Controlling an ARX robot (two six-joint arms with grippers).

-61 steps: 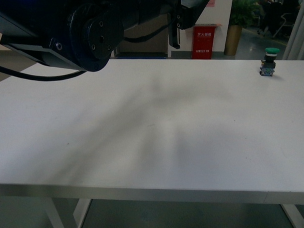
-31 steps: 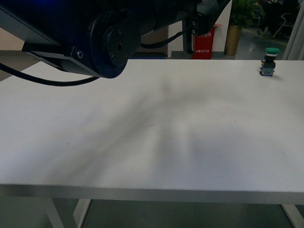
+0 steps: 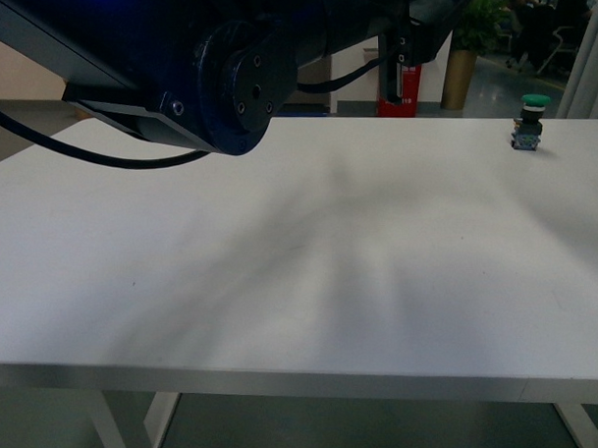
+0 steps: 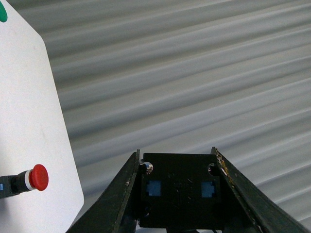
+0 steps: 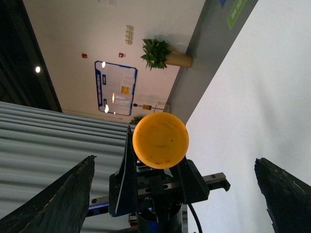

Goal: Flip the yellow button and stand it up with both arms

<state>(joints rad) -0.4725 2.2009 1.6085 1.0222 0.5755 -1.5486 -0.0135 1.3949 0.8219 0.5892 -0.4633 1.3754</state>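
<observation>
The yellow button's round yellow-orange cap faces the right wrist camera, held up in the air over the white table. My left gripper is shut on it from behind. In the left wrist view the left gripper clamps the button's dark contact block, which shows two blue squares. My right gripper is open wide, its fingers far apart on either side of the button and not touching it. In the front view only the bulky left arm shows; the button is hidden there.
A green-capped button stands at the table's far right. A red-capped button stands near the table edge in the left wrist view. A red bin and a potted plant stand beyond the table.
In the front view the left arm's housing has moved right and a little lower. The green-capped button has not moved.
</observation>
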